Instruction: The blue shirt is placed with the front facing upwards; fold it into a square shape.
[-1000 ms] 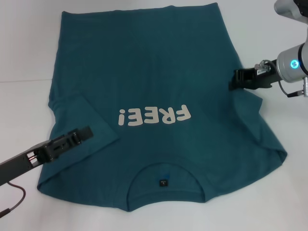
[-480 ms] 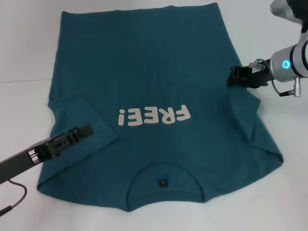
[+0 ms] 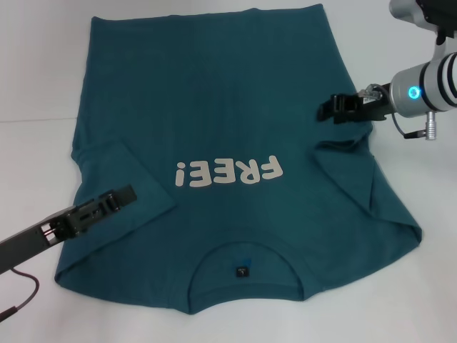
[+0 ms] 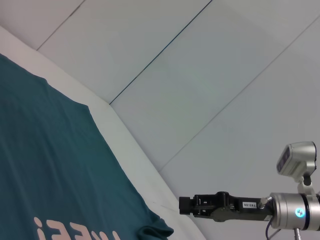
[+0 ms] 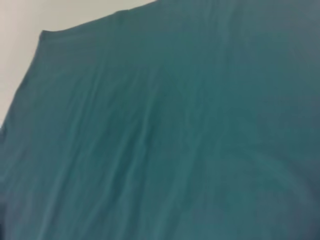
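Observation:
The blue shirt [image 3: 214, 107] lies flat on the white table [image 3: 36, 78], front up, with its collar and tag [image 3: 243, 271] nearest me and the off-white "FREE!" lettering [image 3: 230, 172] across the chest. The sleeve on my left is folded in over the body [image 3: 128, 171]. My left gripper [image 3: 127, 194] hovers over that folded sleeve. My right gripper [image 3: 330, 111] is opening to let go of the sleeve on my right, which lies folded inward over the body [image 3: 343, 153]. The left wrist view shows the right gripper [image 4: 186, 206] above the shirt [image 4: 50, 165]. Teal cloth [image 5: 175, 140] fills the right wrist view.
White table surface surrounds the shirt on all sides, with a seam line at the far left [image 3: 28, 119]. A thin cable [image 3: 21, 293] hangs from my left arm near the front left corner.
My right gripper has moved inward toward the shirt's middle, dragging the right sleeve with it so its fold lies further over the body. The left arm has not moved.

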You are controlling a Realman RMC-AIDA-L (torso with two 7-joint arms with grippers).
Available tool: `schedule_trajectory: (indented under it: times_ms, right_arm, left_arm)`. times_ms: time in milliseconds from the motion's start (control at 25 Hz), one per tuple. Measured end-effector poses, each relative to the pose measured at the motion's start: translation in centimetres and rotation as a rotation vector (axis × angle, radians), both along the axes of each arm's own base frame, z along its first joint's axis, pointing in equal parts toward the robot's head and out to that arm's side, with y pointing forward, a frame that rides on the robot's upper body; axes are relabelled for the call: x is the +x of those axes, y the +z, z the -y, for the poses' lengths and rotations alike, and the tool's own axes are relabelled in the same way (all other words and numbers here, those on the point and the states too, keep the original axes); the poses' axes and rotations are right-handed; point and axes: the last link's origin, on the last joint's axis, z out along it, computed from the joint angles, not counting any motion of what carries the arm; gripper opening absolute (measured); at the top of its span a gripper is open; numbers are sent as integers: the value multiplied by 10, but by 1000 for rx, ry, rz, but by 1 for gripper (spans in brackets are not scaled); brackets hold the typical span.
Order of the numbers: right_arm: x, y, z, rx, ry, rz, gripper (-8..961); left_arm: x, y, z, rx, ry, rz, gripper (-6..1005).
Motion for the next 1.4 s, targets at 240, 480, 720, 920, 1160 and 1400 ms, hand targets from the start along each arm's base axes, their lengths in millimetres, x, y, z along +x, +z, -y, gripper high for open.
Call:
schedule_trajectory:
  times_ms: [240,480,720,920,1160,1400]
  right_arm:
    - [-3,1,3,-63,46,53,462]
    - [7,31,13,-111,58,102,724]
    - [27,33,21,-113,27,115,823]
    - [46,18,23,-72,-21,118,835]
    - [46,-3,19,1,-16,123,834]
    - [43,-24,14,51,-25,125,833]
  left_arm:
    - [-1,1,1,1,8,4,793]
    - [0,2,0,2,3,8,793]
    - [0,1,0,3,5,7,792]
    - [1,1,-1,3,5,9,792]
    - [0,0,-2,7,15,5,792]
    - [-4,-3,-1,2,32,7,792]
